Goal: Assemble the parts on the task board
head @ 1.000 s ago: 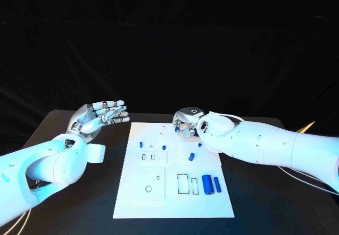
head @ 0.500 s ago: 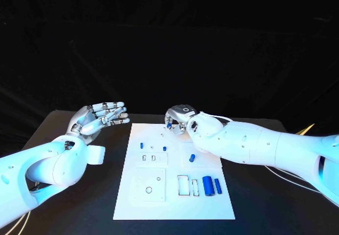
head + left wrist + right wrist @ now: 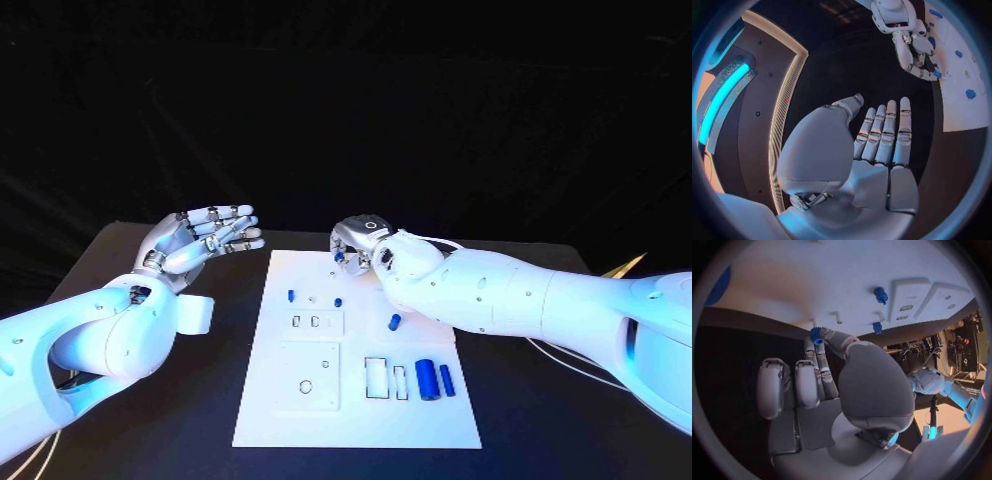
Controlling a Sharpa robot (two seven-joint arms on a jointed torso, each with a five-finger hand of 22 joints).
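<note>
A: At the far edge of the task board [image 3: 353, 420], item one: right hand [image 3: 364, 245]. State?

B: Fingertips [image 3: 820, 336] pinched on a small blue part [image 3: 817, 335], held just above the board's far end; other fingers curled.

A: Item two: left hand [image 3: 202, 240].

B: Raised beside the board's left edge, over the bench [image 3: 130, 400], palm up, fingers apart, holding nothing.

A: Item three: remaining parts.

B: Two blue pegs [image 3: 290, 296] standing in the far section, one blue piece [image 3: 394, 322] mid-right, two blue cylinders [image 3: 428, 379] lying near-right beside empty rectangular slots [image 3: 374, 377].

A: Handling note for the step?

B: Judged a placing step. Keep the pinch firm and the part upright, centre it over its pin before lowering, and descend straight; a tilted entry would likely jam. Release only once seated. Which pin it suits, I cannot tell.
</note>
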